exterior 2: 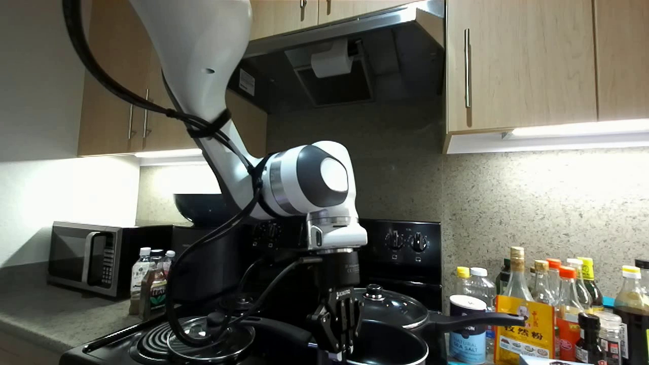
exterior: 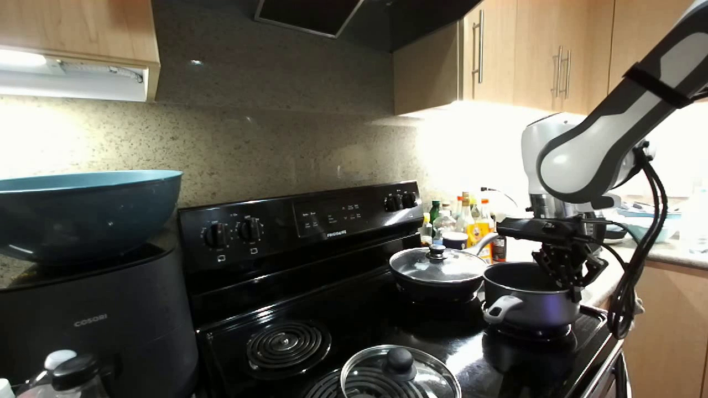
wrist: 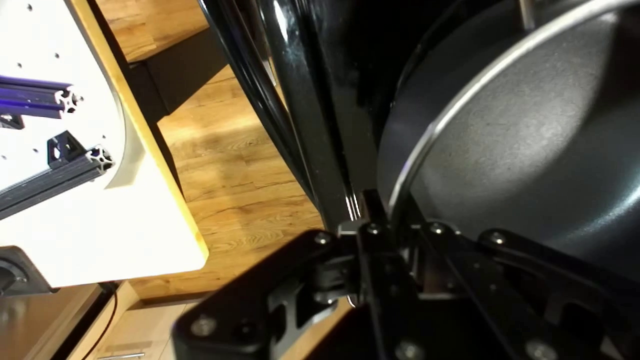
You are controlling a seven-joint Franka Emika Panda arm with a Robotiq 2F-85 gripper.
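Wrist view: the gripper (wrist: 392, 212) enters from six o'clock, its black fingers (wrist: 374, 250) clamped on the metal-edged rim of a saucepan (wrist: 520, 130), one outside the wall and one inside. The saucepan spreads from two to four o'clock, lamplight pooling on its matte, dark grey interior. Toward nine o'clock lies a white tabletop (wrist: 150, 230) with slotted aluminium extrusions (wrist: 50, 185), beside wood-grain flooring (wrist: 230, 145). In an exterior view the saucepan (exterior: 525, 314) sits upright on the range (exterior: 365, 315) at four o'clock, its pale grey handle (exterior: 502, 308) aimed at eight. Just beside it, between its nine and ten o'clock, a frying pan (exterior: 437, 292) wears a glass lid (exterior: 420, 268); what it contains is unclear. At nine o'clock a glossy teal bowl (exterior: 91, 218), its inside hidden, rests on a black air fryer (exterior: 138, 309) lettered COSORI; FRIGIDAIRE runs along the range's back panel (exterior: 332, 218). Near six o'clock a loose lid (exterior: 399, 362), clear glass with a round black knob, lies over a coil burner (exterior: 322, 387). In an exterior view the saucepan (exterior 2: 393, 350) is at five o'clock, and bottles (exterior 2: 517, 289) crowd four o'clock, one (exterior 2: 631, 324) holding dark liquid. There, a cylindrical canister (exterior 2: 467, 332) reads NATURAL SEA SALT, and an orange-yellow packet (exterior 2: 525, 329) bears Chinese characters. Behind them stands a speckled, stone-like backsplash (exterior 2: 537, 203); at twelve o'clock a white paper roll (exterior 2: 332, 61) hangs beneath the range hood (exterior 2: 405, 61).
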